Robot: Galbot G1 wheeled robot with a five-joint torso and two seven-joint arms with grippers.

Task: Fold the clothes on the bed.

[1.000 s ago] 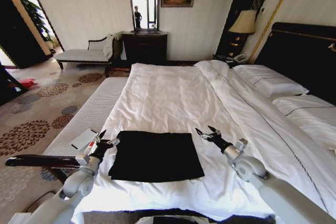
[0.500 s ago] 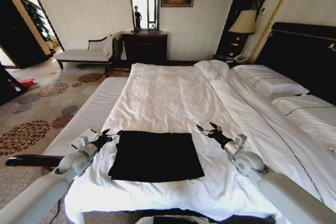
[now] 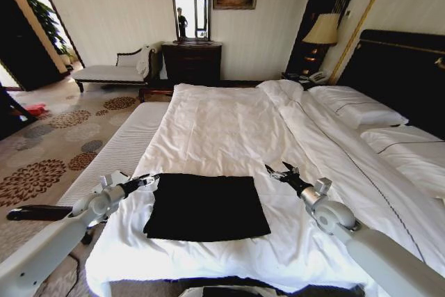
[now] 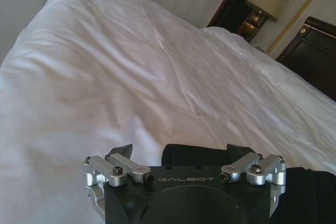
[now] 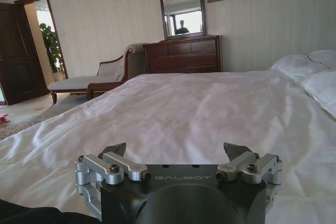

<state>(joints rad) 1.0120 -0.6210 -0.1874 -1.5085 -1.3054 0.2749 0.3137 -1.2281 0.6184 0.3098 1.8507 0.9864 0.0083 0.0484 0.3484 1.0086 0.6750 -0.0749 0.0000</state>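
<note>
The bed (image 3: 229,123) takes most of the head view, with a white duvet, white pillows (image 3: 358,109) on the right side and a dark headboard (image 3: 407,67) behind them. Beyond its far end stand a dark dresser (image 3: 192,60) with a mirror, and a pale chaise bench (image 3: 111,71) on the patterned carpet (image 3: 49,151).

The clothes (image 3: 206,206), one black T-shirt, lie flat on the near part of the duvet as a nearly square dark shape. No lettering can be seen on it.

The left gripper (image 3: 147,181) is at the left top corner of the shirt, low over the duvet. Its fingers are spread open and hold nothing. In the left wrist view the left gripper (image 4: 181,149) has the black fabric (image 4: 194,156) just between and in front of the two fingertips; whether they touch it I cannot tell.

The right gripper (image 3: 279,170) is over the white duvet, near the right top corner of the shirt but clearly apart from it. Its fingers are open too and empty. In the right wrist view the right gripper (image 5: 176,150) has white duvet between the fingertips, and a little black cloth (image 5: 31,214) shows at the edge.
</note>
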